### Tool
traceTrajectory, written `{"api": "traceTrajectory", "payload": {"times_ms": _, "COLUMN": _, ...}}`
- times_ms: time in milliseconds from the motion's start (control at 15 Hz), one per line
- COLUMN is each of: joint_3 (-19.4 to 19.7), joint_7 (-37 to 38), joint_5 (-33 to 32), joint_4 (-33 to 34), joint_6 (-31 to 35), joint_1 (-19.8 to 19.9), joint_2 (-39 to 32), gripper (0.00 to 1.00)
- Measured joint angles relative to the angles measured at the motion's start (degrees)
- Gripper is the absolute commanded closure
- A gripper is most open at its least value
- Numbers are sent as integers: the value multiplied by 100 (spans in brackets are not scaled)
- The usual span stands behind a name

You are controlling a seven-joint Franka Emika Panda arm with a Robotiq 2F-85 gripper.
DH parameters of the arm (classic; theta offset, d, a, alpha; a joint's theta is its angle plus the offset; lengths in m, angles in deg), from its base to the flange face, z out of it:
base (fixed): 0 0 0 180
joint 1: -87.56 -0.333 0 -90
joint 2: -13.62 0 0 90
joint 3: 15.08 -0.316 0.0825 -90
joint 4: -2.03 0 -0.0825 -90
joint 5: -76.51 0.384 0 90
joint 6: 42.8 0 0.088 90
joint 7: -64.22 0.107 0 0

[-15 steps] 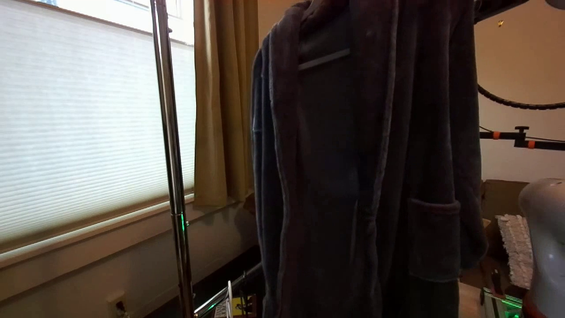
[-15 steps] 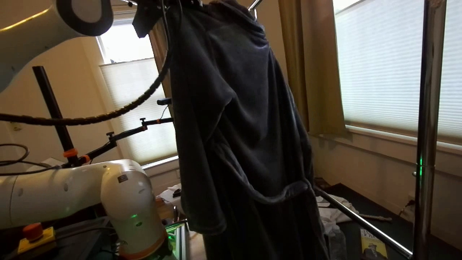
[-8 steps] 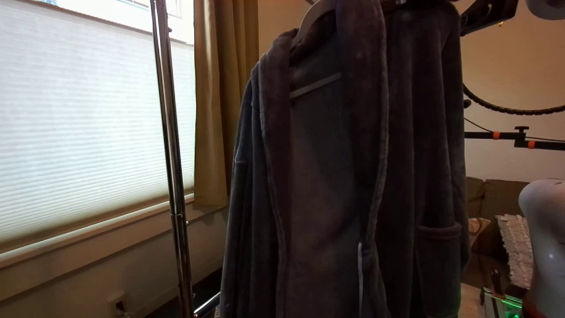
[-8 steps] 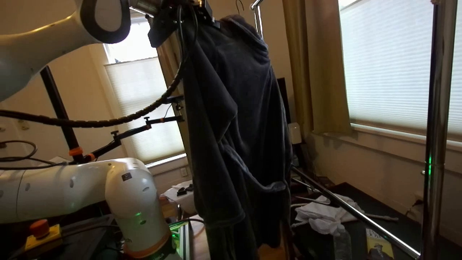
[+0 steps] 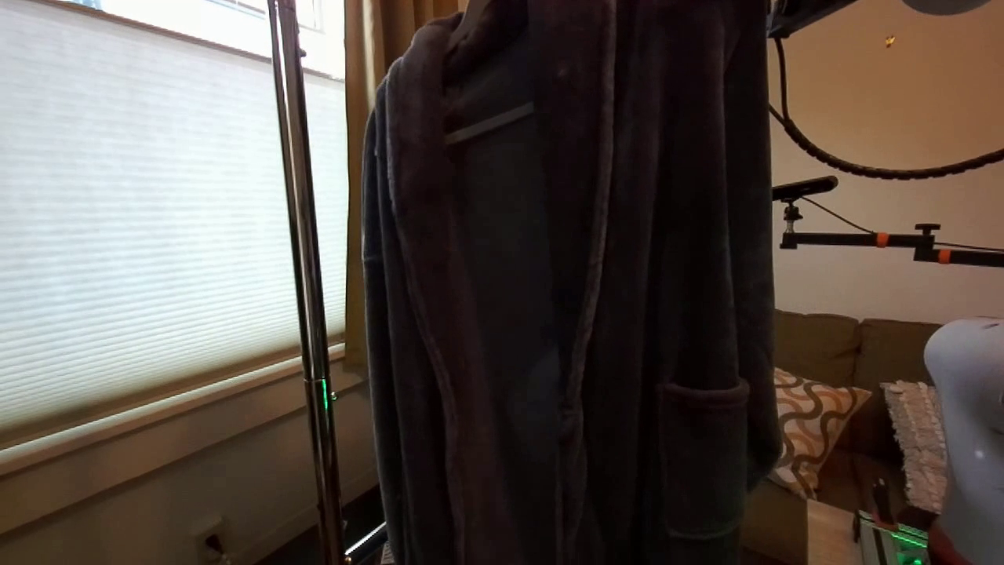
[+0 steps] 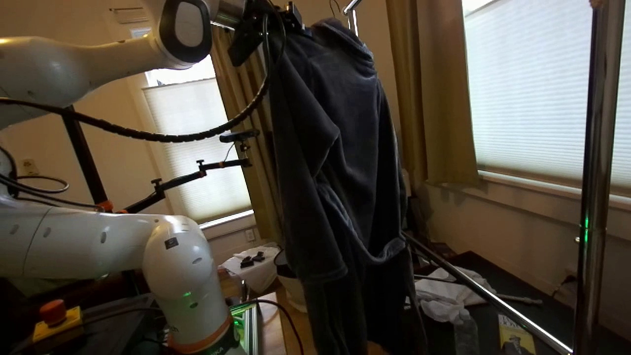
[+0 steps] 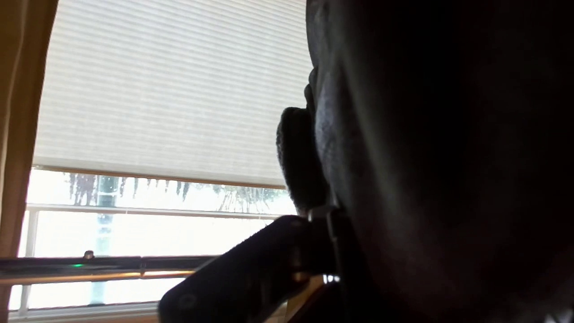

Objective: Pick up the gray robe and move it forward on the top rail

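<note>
Up near the top rail point(image 6: 353, 6), the gripper point(image 6: 301, 31) has the gray robe point(image 6: 345, 113)!

And there it hangs, long and dark, in both exterior views! The gripper is clamped on it high at one shoulder, the fingertips themselves swallowed by the dark plush. In the wrist view a dark finger point(image 7: 237, 271) lies right against the cloth, which fills the right side in near-black.

Look at the front, in an exterior view: the shawl collar parts around the pale bar of a hanger point(image 5: 490, 124), and a patch pocket point(image 5: 704, 459) sits low on one side. Round the back, a belt point(image 6: 392, 252) sags in a slack loop.

Now the rail! Just a short silvery stretch shows at the top edge, and a thin dark hook point(image 6: 333, 7) rises above the collar just beside it, a gap between the two in that view. Whether they meet higher up, I cannot tell.

The white arm point(image 6: 106, 64) reaches in, a black cable point(image 6: 172, 138) drooping below it, while a chrome upright point(image 6: 599, 148) stands well apart from the robe.
</note>
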Motion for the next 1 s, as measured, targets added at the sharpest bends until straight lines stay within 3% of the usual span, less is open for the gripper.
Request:
{"api": "traceTrajectory", "payload": {"times_ms": 67, "joint_3": -84, "joint_7": 122, "joint_5": -39, "joint_4": 106, "joint_6": 6, "joint_1": 64, "joint_2": -85, "gripper": 92}}
{"api": "traceTrajectory", "payload": {"times_ms": 133, "joint_3": -153, "joint_7": 210, "joint_5": -62, "joint_4": 204, "joint_6": 6, "joint_1": 132, "joint_2": -156, "gripper": 98}}
{"api": "traceTrajectory", "payload": {"times_ms": 600, "joint_3": -296, "joint_7": 642, "joint_5": -79, "joint_4": 312, "joint_6": 150, "joint_1": 239, "joint_2": -595, "gripper": 98}}
{"api": "traceTrajectory", "payload": {"times_ms": 1000, "joint_3": -559, "joint_7": 781, "joint_5": -138, "joint_4": 890, "joint_6": 367, "joint_1": 283, "joint_2": -1063, "gripper": 98}}
